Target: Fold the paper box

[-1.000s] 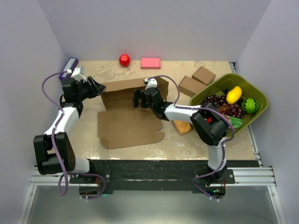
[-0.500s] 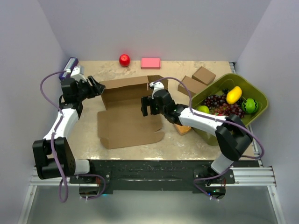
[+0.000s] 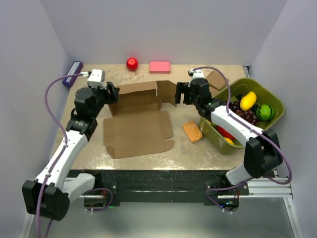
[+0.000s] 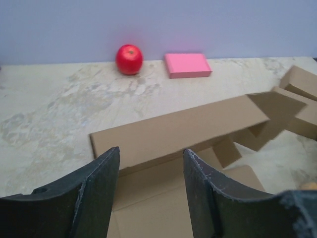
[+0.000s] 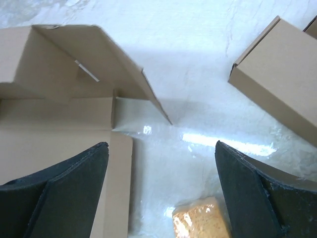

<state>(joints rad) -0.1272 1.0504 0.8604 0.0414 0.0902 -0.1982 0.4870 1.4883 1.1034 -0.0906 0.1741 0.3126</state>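
**Table, left to right**

- Left gripper [image 3: 113,92]: jaws apart, holding nothing, just beside the left end of the raised rear flap.
- Paper box [image 3: 136,131]: mid-table, between the two arms. The base panel lies flat, the rear flap stands along the far edge, and a side flap at the right end is lifted.
  - Handling, as judged: light, thin cardboard, stiff across each panel. It should bend only at the creases, and is apt to spring back or slide on the smooth table [image 3: 89,148].
  - Best hold: the free edge of a flap, near a corner.
- Right gripper [image 3: 179,92]: jaws wide apart, empty, next to the lifted side flap.
- Sponge [image 3: 192,132], small boxes [image 3: 216,79], green basket [image 3: 275,121] of fruit.

**Views**

- Only the overhead shows the whole sheet and the basket.
- The left wrist shows how far the rear flap leans.
- The right wrist shows a short pale mark, perhaps a slot, inside the corner flap.
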